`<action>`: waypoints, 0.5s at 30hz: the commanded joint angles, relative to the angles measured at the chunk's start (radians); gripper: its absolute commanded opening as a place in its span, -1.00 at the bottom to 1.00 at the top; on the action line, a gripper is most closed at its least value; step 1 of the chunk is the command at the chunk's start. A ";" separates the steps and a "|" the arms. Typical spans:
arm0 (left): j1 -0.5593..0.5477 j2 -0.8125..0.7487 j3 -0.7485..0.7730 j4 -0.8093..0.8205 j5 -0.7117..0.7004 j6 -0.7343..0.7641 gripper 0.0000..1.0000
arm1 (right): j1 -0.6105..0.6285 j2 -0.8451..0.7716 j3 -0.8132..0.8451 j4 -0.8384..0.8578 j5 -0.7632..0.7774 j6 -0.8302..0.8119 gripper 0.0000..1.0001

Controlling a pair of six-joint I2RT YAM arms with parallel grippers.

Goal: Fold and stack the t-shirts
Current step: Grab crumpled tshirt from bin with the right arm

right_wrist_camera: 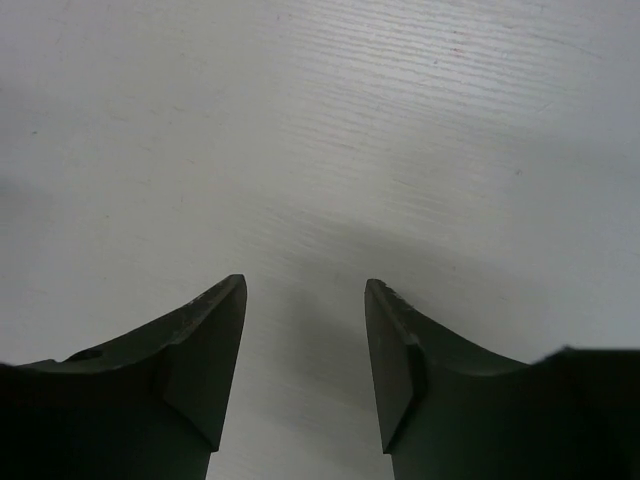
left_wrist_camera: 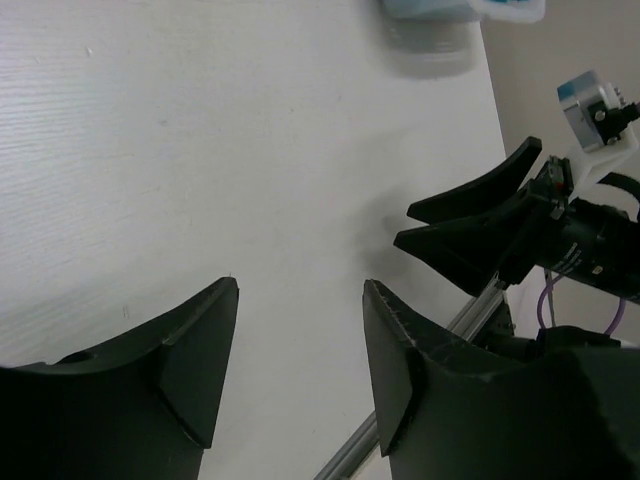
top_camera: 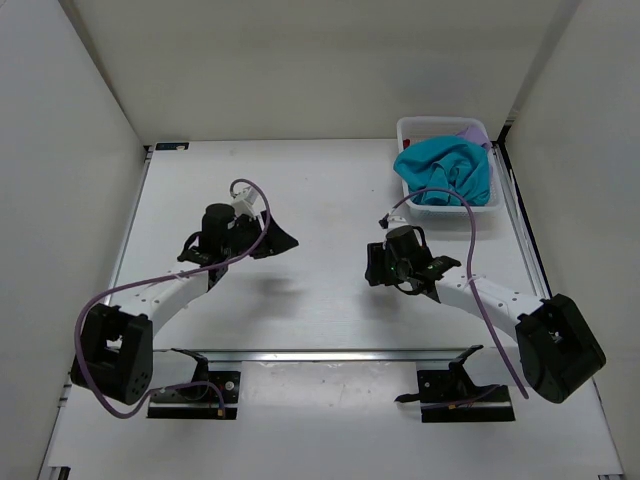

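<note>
Plainly, left pincer [left_wrist_camera: 301, 285] and right pincer [right_wrist_camera: 305, 282] both agape, nothing held.

t-shirts [top_camera: 445, 170] in basket [top_camera: 448, 209], basket on table [top_camera: 320, 180] at far right

Bright even overhead light; soft shadows beneath left tool [left_wrist_camera: 300, 287], right tool [right_wrist_camera: 305, 284]; basket [left_wrist_camera: 462, 8] sharp from above.

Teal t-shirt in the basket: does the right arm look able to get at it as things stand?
Probably yes: the teal t-shirt lies uncovered atop the basket, on that arm's side, nothing stands between, and the right gripper is open and empty.
</note>
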 commanded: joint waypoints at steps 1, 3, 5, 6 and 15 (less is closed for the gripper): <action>-0.046 -0.041 -0.001 0.023 -0.002 0.018 0.28 | -0.009 -0.014 0.018 0.034 -0.050 0.007 -0.02; -0.054 -0.054 -0.010 0.033 -0.005 0.015 0.26 | -0.006 -0.019 0.042 0.031 -0.066 -0.016 -0.18; -0.078 -0.074 -0.039 0.068 -0.025 0.010 0.12 | -0.015 -0.014 0.070 0.027 -0.092 -0.025 -0.70; -0.089 -0.067 -0.042 0.059 -0.046 0.013 0.06 | -0.024 -0.017 0.087 0.023 -0.086 -0.016 -0.94; -0.285 -0.046 -0.059 -0.002 -0.235 0.038 -0.55 | -0.217 0.061 0.361 -0.114 -0.035 -0.065 -0.99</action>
